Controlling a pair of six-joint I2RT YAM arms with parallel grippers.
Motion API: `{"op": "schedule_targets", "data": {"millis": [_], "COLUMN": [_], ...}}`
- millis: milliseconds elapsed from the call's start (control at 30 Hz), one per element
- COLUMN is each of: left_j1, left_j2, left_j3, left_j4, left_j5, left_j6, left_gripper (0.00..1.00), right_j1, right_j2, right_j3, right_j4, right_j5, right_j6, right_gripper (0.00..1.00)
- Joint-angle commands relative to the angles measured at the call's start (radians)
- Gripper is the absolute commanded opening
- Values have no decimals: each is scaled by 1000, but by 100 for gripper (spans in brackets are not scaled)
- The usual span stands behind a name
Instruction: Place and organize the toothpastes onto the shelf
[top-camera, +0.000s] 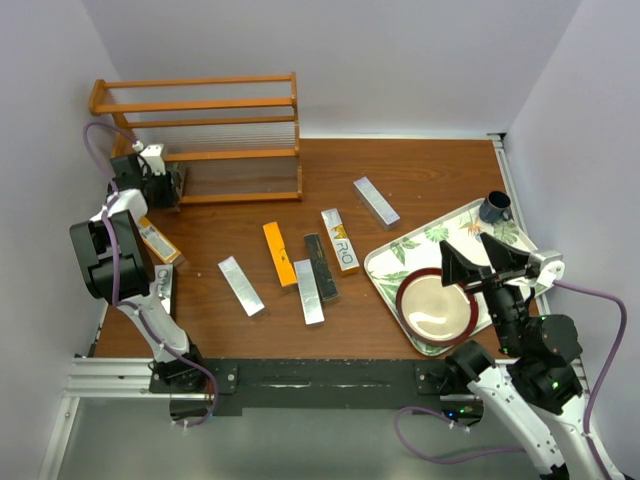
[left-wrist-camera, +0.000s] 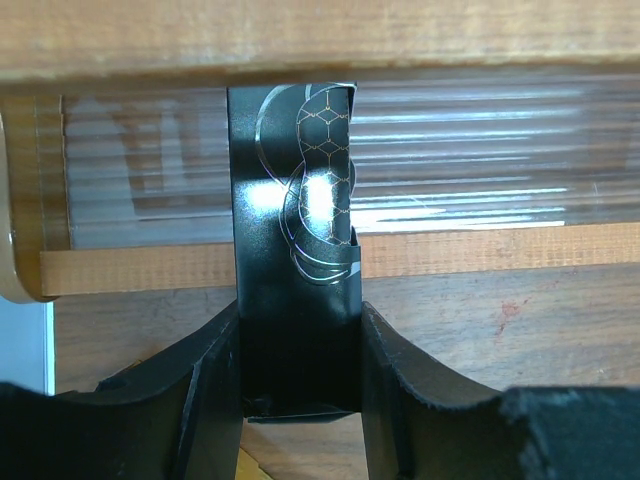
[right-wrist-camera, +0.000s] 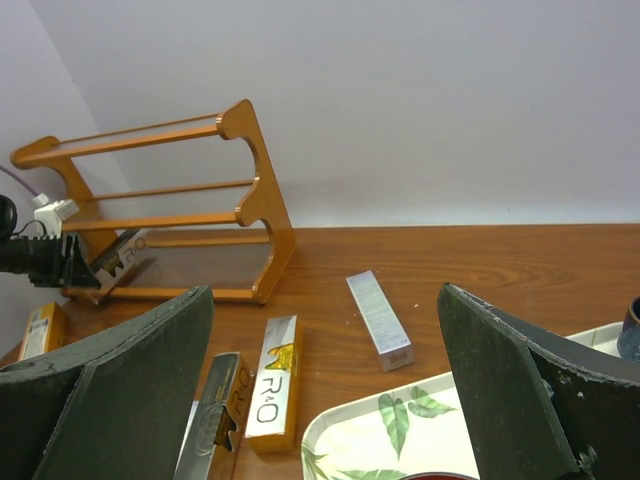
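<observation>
Left gripper: the left gripper (left-wrist-camera: 300, 345) is pinching the near end of a black rectangular toothpaste carton with silver line-work (left-wrist-camera: 295, 200), one finger on each long side.
Held carton's axis: its length runs straight out from the gripper toward the orange-brown wooden three-tier shelf (top-camera: 200, 105). Its far end crosses a low front rail (left-wrist-camera: 480, 255) and reaches up to the rail above.
Where that is: the shelf's left end, far left of the bench; from the right wrist view the carton looks tilted.
Judgement: the move ahead appears to turn on letting go of this carton where it is, end-in across the front rail.
Right gripper: the right gripper (top-camera: 478, 258) is spread wide, holds nothing, and hovers over the tray, well away from the shelf.
Loose cartons: six silver-grey, orange, black and gold-and-white cartons (top-camera: 340, 241) lie mid-bench, and two more (top-camera: 160, 243) beside the left arm.
Nearer arm: left.
Shelf contents: no carton seen lying free on it.
Tray: the leaf-patterned tray (top-camera: 385, 262) at near right holds a dark-rimmed bowl (top-camera: 437, 307) and a dark blue mug (top-camera: 494, 207).
</observation>
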Motion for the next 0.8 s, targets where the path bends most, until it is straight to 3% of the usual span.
{"op": "schedule_targets", "data": {"millis": [0,200,333,600,767], "left_j1": [1,3,1,1,-3], "left_j2": [2,19,8,-157,-304], "left_j3": [50,62,55,-60,-172], "left_j4": [56,45,44,80,96], "left_j5": [18,17,9,-22,-63], "left_j6": [18,14,3,-45,-215], "left_gripper": [47,53,66,97,100], "right_j1": [5,4,4,5,4], "right_j2": [16,16,15,3,-8], "right_j3": [8,8,8,7,7], "right_j4": [11,8,11,12,17], "right_j5": [12,12,8,1,-4], "right_j6": [-13,-13,-13,-7,-2], "right_gripper": [99,99,99,98,98]}}
